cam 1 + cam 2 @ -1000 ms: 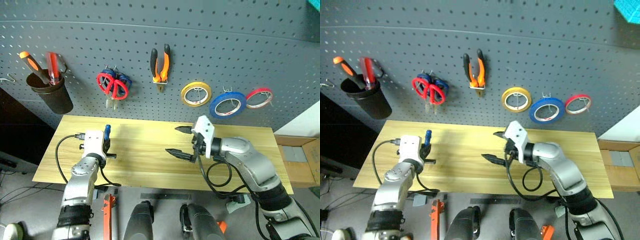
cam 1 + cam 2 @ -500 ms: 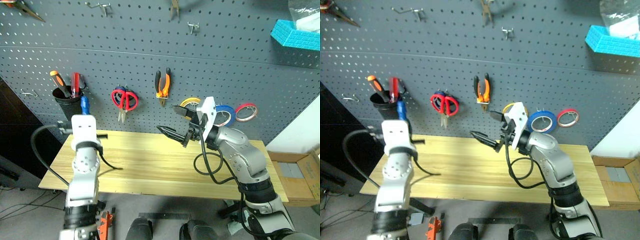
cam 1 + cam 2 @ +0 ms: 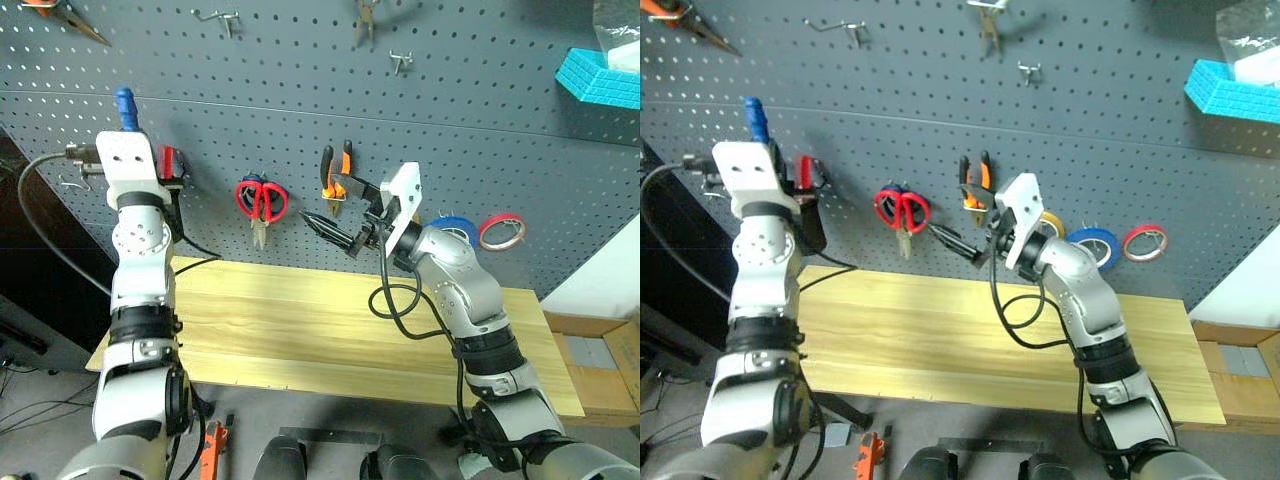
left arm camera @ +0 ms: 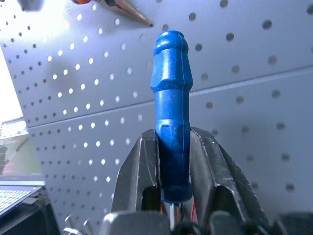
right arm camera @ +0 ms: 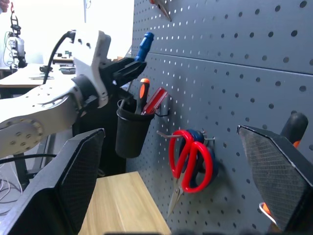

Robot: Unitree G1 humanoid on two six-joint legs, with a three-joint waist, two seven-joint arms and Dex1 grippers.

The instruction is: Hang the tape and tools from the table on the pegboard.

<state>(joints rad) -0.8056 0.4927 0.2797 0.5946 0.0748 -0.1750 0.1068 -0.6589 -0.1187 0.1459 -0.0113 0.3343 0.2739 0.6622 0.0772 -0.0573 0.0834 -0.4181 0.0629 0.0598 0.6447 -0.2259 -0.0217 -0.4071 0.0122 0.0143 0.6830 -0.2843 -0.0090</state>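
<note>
The red-handled scissors (image 3: 262,200), the orange-and-black pliers (image 3: 335,168) and the blue tape (image 3: 457,226) all hang on the dark grey pegboard (image 3: 480,130). My right arm partly covers the tape. The light-wood table (image 3: 300,320) below them is bare. My left gripper (image 4: 172,142) is raised at the upper left of the board and shut on a blue-handled tool (image 3: 124,101), just above a black cup (image 5: 131,133). My right gripper (image 3: 332,202) stands open and empty in front of the board, between the scissors and the pliers.
The cup holds an orange-handled (image 5: 142,90) and a red-handled tool (image 5: 155,100). A red roll (image 3: 502,232) and a yellow roll (image 3: 1050,222) hang by the blue tape. Higher up are bare hooks (image 3: 222,17) and a teal box (image 3: 600,75). A cardboard box (image 3: 600,350) sits at the right.
The camera has tilted up. My left arm rose from the table to the upper board, still gripping the blue-handled tool. My right gripper rose toward the board and stayed open.
</note>
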